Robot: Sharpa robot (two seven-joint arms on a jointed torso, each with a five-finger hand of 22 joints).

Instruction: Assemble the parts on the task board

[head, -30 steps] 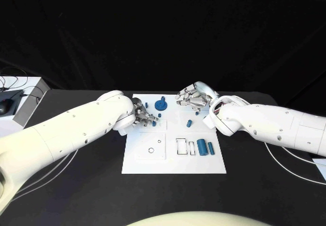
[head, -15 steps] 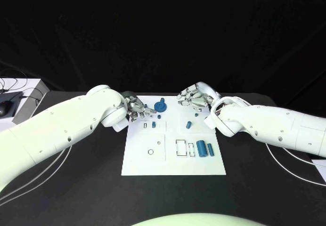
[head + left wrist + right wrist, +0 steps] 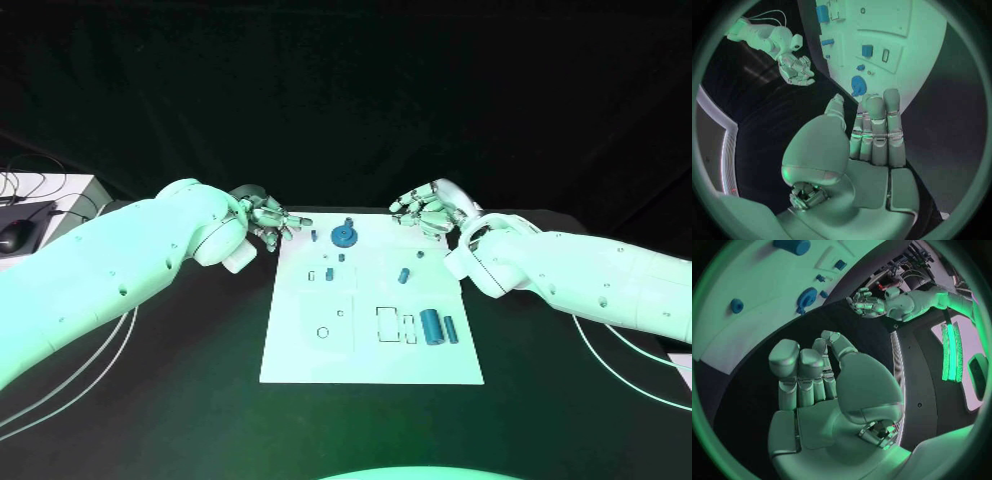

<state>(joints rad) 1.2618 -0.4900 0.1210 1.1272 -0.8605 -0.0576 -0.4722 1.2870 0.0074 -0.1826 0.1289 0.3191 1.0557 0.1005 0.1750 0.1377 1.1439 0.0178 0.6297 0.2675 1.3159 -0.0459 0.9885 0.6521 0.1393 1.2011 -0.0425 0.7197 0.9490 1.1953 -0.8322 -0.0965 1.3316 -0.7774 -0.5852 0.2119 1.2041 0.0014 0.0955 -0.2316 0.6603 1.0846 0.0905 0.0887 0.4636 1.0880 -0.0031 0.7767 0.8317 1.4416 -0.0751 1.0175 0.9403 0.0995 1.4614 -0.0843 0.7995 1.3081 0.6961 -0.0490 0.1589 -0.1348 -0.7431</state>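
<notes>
Head view: left hand [image 3: 271, 222] hovers just off the far left corner of the task board [image 3: 296, 350], fingers loosely curled, nothing in it. Right hand [image 3: 430, 208] sits by the far right corner, fingers apart, holding nothing. Between the two hands, at the board's far edge, a round blue gear-like part [image 3: 345, 235]. Nearer the robot from the right hand, a small blue peg [image 3: 404, 274] on the board, then a thick blue cylinder [image 3: 430, 327] with a thinner blue rod [image 3: 450, 329] just beside it, well apart from both hands. Black bench [image 3: 159, 400] under the board.

Left wrist view: left hand [image 3: 870, 135] part closed, fingers curled and side by side, thumb out, empty. Gear-like part [image 3: 857, 85] just past the fingertips [image 3: 892, 95], on the board [image 3: 917, 55]. Right hand [image 3: 795, 67] beyond, over bench.

Right wrist view: right hand [image 3: 820, 380] extended, fingers slightly curled, empty, over dark bench off the board [image 3: 748, 315]. Gear-like part [image 3: 807, 297] beyond the fingertips [image 3: 784, 349]; left hand [image 3: 867, 305] further on.
</notes>
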